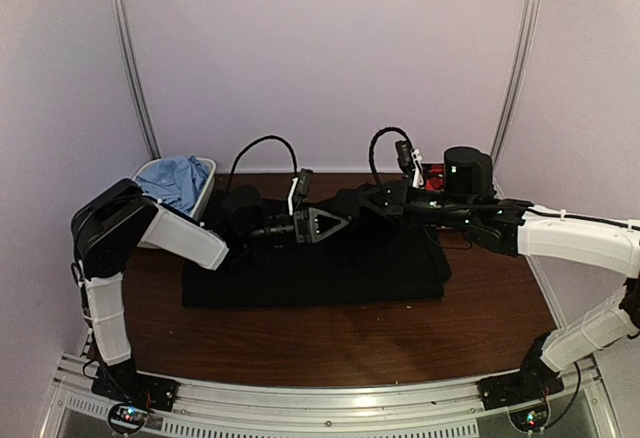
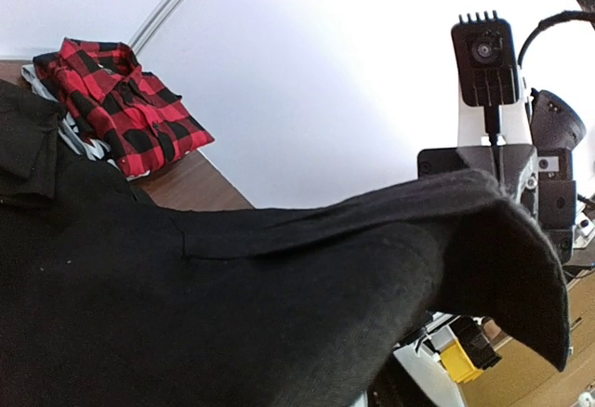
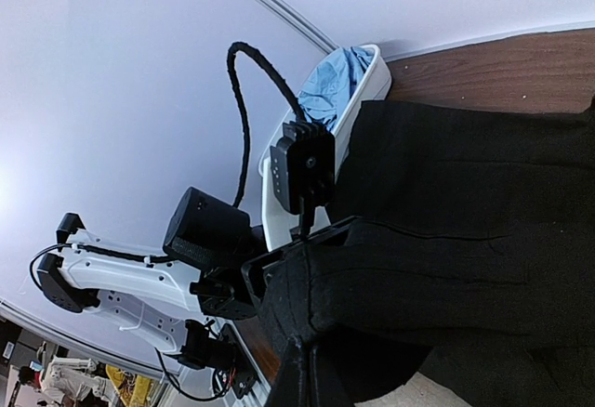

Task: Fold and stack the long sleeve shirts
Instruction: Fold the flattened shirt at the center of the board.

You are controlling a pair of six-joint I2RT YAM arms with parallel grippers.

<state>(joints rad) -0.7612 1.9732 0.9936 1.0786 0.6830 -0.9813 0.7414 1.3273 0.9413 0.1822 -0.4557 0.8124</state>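
Black shirt [image 1: 320,270] mid-fold, one edge raised. Right gripper [image 1: 355,205] pinches it. Left gripper [image 1: 338,221]: jaws hidden, state undeterminable. Beyond it, plaid shirt [image 2: 121,100] lies folded; blue shirt [image 1: 175,180] in the white bin is not yet folded.

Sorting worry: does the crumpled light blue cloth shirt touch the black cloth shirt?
Apart: in the right wrist view the white bin walls off the light blue shirt from the black shirt.
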